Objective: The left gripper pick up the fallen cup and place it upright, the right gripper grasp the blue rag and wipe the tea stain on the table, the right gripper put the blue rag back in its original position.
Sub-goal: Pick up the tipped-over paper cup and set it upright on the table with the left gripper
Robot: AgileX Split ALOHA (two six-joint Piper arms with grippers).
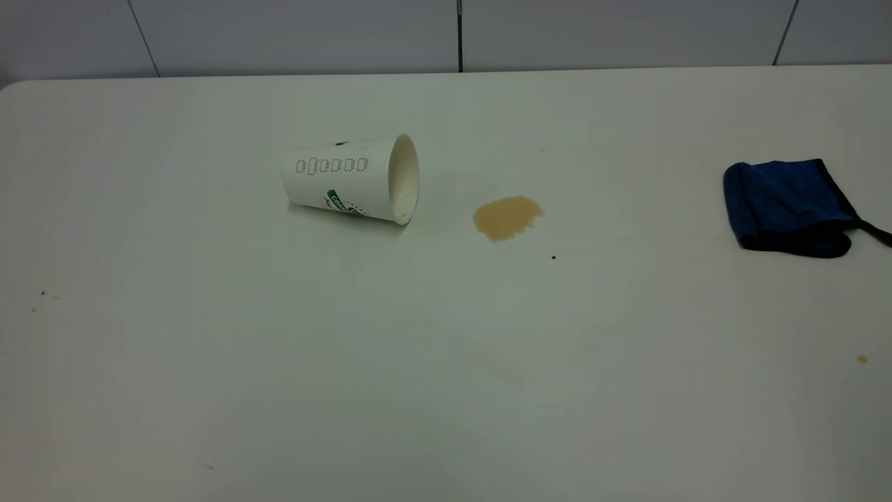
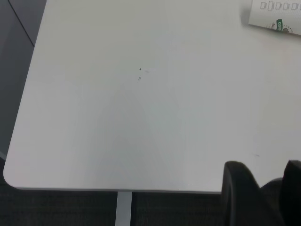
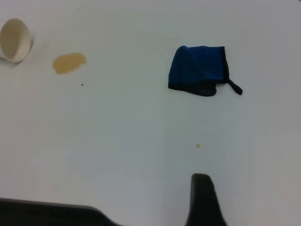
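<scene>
The cup (image 1: 348, 178) lies on its side on the table (image 1: 446, 390), left of centre, its mouth towards the tea stain (image 1: 507, 217). The blue rag (image 1: 787, 206) lies folded at the far right. Neither arm shows in the exterior view. In the left wrist view my left gripper (image 2: 264, 165) is open and empty high above the table's front edge, far from the cup (image 2: 277, 16). In the right wrist view both black fingers of my right gripper (image 3: 203, 197) show, well short of the rag (image 3: 197, 70), the stain (image 3: 69, 62) and the cup (image 3: 15, 40).
A tiny black dot (image 1: 553, 257) lies near the stain. A small brown speck (image 1: 863, 359) lies in front of the rag. The table's rounded corner (image 2: 9, 179) is far to the left of my left gripper. A grey panelled wall (image 1: 460, 35) stands behind the table.
</scene>
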